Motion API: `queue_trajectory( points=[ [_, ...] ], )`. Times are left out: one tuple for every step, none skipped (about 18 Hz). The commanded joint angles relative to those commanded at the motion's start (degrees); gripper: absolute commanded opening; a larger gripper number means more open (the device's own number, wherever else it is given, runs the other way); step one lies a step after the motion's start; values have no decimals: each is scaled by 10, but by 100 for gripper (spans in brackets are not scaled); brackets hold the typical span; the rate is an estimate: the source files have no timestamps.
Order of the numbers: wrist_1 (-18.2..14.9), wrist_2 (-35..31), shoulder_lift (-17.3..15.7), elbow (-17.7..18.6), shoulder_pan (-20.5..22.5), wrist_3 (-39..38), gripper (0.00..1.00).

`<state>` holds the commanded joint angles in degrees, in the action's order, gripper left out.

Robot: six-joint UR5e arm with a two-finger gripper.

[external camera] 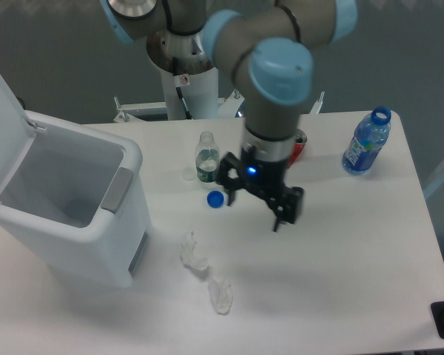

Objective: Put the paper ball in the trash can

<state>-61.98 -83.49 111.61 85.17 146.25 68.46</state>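
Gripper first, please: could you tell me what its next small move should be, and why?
Probably keep moving right and toward the front of the desk, getting lower. The gripper hangs open and empty over the table, no paper ball shows on it, and the inside of the trash can is too dim to confirm one.
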Motion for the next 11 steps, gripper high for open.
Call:
queue_trajectory(
  points=[
    [13,-9,14,-1,4,12,100],
    [28,-18,31,-5,4,25,100],
    [37,-33,44,-10,4,36,100],
    [40,-50,52,-13,6,42,100],
    [41,-63,62,-17,12,43,100],
    [42,-73,70,-18,17,43,100],
    [42,-80,77,-22,18,43,100],
    [42,-81,80,-24,25,43,100],
    [42,-81,79,-24,32,44,100],
    [41,-81,79,-21,33,44,100],
    [42,-81,80,-20,33,44,100]
  ],
)
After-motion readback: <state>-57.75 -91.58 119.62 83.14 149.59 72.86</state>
